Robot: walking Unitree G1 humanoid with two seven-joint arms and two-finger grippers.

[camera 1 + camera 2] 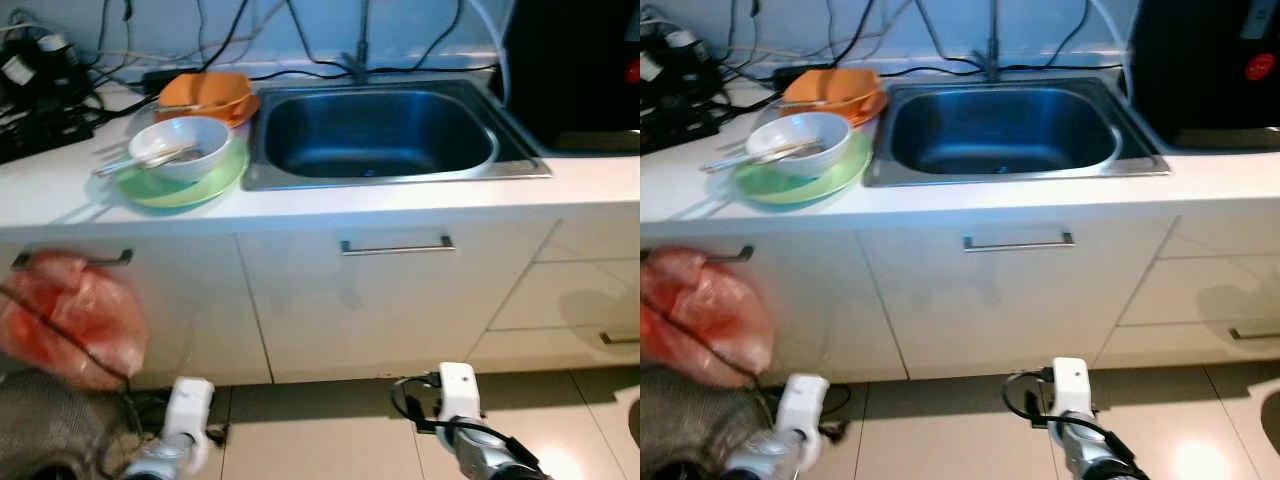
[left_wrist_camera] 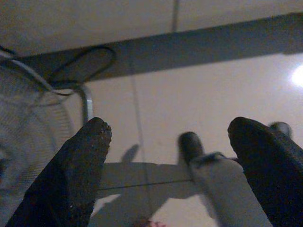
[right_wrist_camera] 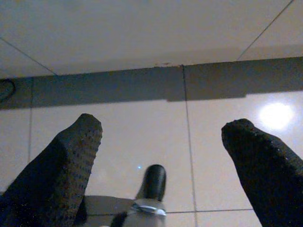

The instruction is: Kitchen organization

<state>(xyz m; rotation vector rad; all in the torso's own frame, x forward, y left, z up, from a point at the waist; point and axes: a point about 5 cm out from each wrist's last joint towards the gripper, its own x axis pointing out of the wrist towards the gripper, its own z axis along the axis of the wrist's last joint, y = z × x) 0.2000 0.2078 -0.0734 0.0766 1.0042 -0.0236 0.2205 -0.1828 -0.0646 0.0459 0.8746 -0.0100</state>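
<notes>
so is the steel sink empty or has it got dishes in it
Empty: the stainless steel sink shows a bare basin. The dishes sit beside it on the counter, a white bowl with utensils stacked on a green plate.

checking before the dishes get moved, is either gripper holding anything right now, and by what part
Nothing is held. The left gripper and right gripper hang low over the floor, fingers spread apart with nothing between them.

white bowl (image 1: 184,143), green plate (image 1: 200,185), orange bowl (image 1: 205,93)
</notes>
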